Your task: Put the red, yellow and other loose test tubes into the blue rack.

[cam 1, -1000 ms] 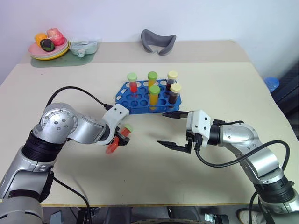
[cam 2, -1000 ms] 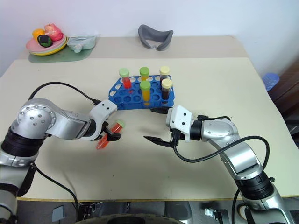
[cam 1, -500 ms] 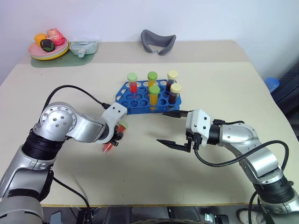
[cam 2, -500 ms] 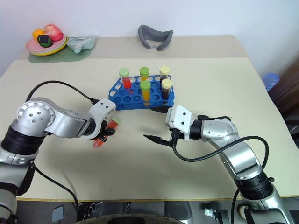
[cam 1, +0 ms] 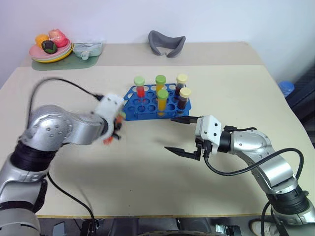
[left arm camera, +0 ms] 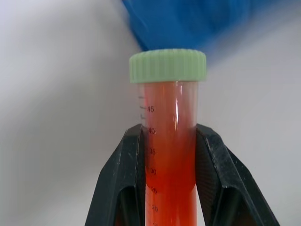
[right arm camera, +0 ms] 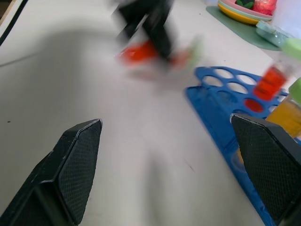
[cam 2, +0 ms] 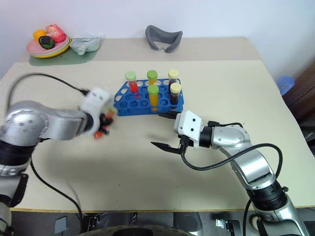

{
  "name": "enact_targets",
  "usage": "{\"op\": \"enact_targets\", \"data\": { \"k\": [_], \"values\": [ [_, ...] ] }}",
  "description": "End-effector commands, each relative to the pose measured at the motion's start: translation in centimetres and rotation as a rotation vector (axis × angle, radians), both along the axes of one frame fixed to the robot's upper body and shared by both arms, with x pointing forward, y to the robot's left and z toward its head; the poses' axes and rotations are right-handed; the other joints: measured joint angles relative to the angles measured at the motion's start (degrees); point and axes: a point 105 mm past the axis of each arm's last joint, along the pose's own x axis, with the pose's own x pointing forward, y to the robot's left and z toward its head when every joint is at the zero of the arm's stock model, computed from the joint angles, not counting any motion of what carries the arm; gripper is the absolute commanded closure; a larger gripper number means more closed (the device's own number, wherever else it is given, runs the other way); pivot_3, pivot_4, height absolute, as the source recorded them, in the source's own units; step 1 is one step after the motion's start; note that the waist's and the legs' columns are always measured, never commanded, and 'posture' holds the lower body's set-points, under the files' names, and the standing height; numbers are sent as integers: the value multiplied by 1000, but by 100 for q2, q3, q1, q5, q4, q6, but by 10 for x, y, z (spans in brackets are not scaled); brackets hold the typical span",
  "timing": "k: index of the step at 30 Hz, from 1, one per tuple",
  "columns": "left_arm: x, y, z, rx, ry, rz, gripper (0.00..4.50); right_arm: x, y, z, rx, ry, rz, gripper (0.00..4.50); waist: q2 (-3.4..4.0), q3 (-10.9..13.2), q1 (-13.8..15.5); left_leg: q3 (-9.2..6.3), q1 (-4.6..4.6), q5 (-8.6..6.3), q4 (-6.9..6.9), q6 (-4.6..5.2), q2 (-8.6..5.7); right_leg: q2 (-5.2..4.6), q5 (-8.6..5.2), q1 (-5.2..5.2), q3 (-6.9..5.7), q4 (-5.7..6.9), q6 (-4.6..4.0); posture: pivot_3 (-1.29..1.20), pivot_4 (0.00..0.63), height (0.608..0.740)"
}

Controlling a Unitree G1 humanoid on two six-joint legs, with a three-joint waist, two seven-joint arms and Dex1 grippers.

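Note:
My left gripper (left arm camera: 169,136) is shut on a loose test tube (left arm camera: 170,155) of red liquid with a light-green cap (left arm camera: 168,65). It holds the tube above the table, just left of the blue rack (cam 1: 145,106), and shows motion-blurred in the head views as the left gripper (cam 1: 113,132). The rack holds several capped tubes: red, orange and dark brown. My right gripper (cam 1: 170,133) hovers open in front of the rack with nothing between its fingers (right arm camera: 79,157).
At the back left stand a plate of toy food (cam 1: 49,49) on a green mat and a clear container (cam 1: 88,48). A grey curved object (cam 1: 167,43) lies at the back centre. A blue item (cam 1: 285,87) sits beyond the table's right edge.
My left gripper closed on the red tube, lifted it off the table and swung it up toward the rack's left end. The right arm has kept still.

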Motion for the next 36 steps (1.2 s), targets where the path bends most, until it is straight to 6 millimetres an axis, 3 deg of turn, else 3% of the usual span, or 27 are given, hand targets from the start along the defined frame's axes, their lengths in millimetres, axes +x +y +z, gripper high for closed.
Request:
{"op": "enact_targets", "data": {
  "k": [1, 7, 10, 15, 22, 28, 36],
  "values": [
    [-4, -7, 49, 10, -374, -121, 3712, 0, -4, 5, 35, -12, -40, 0, 1, -1, -4, 3, 0, 0, -3, 0, 0, -2, 0, 2, 0, -4, 0, 0, 150, 740],
    [-13, -29, 42, -109, -566, -255, 3712, 5, -17, -9, 44, 31, -139, 0, 0, -1, 26, 12, -2, -7, -3, 11, 0, -6, 0, 6, 0, -12, 0, 0, 150, 740],
    [-11, -38, 49, -189, -727, -252, 3712, 5, -18, -14, 55, 43, -163, 0, 0, -1, 36, 12, -6, -14, 4, 23, 0, -6, 0, 6, 0, -13, 1, 0, 150, 740],
    [-5, -44, 45, -285, -899, -224, 3712, 5, -19, -19, 65, 52, -194, 0, 2, -2, -2, 11, -1, -14, 6, 24, 0, -4, 1, 9, 0, -10, 2, 0, 150, 740],
    [5, -45, 19, -347, -940, -204, 3712, 6, -26, -23, 77, 63, -250, 0, 2, -3, 8, 10, 2, -18, 8, 32, -1, -6, 1, 12, 0, -5, 3, 0, 150, 740],
    [15, -57, -7, -375, -910, -232, 3712, 4, -28, -18, 97, 61, -260, 0, 2, -3, -6, 9, 5, -21, 8, 37, -1, -5, 1, 14, -1, -5, 3, 0, 150, 740],
    [21, -63, -15, -423, -910, -233, 3712, 1, -26, -17, 106, 71, -249, 0, 2, -3, -5, 8, 7, -22, 8, 39, -1, -5, 2, 17, -1, -6, 3, 0, 150, 740]
  ]
}}
